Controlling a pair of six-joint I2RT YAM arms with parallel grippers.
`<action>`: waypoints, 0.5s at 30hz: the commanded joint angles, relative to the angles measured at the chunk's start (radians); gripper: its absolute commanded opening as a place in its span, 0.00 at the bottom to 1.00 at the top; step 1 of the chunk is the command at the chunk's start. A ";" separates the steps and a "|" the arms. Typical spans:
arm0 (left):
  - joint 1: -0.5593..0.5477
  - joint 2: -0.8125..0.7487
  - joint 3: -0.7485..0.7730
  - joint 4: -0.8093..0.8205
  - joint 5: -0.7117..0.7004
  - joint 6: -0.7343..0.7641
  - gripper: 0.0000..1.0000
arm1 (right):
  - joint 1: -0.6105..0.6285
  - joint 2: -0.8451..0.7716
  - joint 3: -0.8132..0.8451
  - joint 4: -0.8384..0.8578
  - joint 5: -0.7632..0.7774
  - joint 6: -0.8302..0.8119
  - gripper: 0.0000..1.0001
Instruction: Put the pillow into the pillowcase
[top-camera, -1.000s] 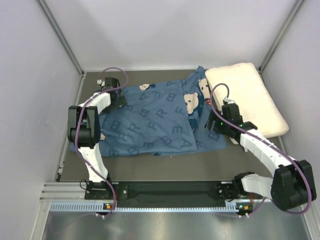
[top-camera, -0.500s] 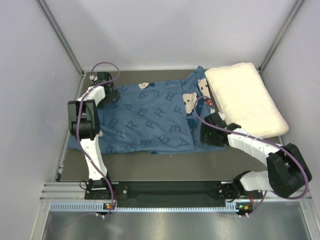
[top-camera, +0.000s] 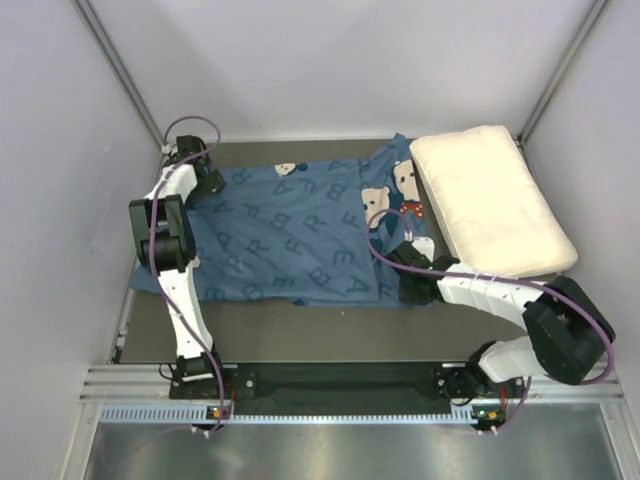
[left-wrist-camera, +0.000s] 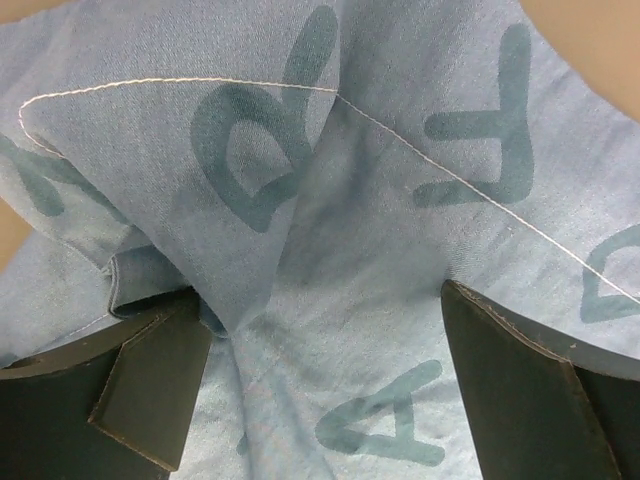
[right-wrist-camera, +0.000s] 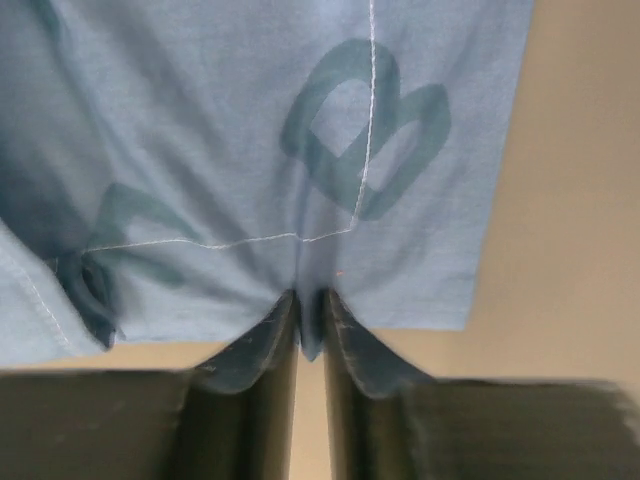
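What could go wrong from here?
1. Right gripper pinches only a thin fold at the pillowcase edge; it may slip, or catch both layers and hold the opening shut.
2. Left gripper is open over rumpled cloth, holding nothing; a pull from the right alone could drag the pillowcase.

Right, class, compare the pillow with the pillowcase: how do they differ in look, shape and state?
The pillow is plain cream-white; the pillowcase is blue with printed letters and cartoon faces. The pillow is plump; the pillowcase lies flat and creased. The pillow is untouched; the right gripper pinches the pillowcase's edge. Both lie on the table, the pillow not yet inside.
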 joint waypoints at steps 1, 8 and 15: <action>0.005 -0.057 -0.013 0.010 -0.033 0.030 0.99 | 0.064 0.031 -0.009 -0.106 -0.027 0.062 0.13; 0.001 -0.106 -0.039 0.007 -0.055 0.041 0.99 | 0.158 -0.031 -0.012 -0.253 0.001 0.110 0.00; -0.114 -0.202 -0.077 -0.028 -0.052 0.081 0.99 | 0.184 -0.110 -0.015 -0.347 0.048 0.147 0.02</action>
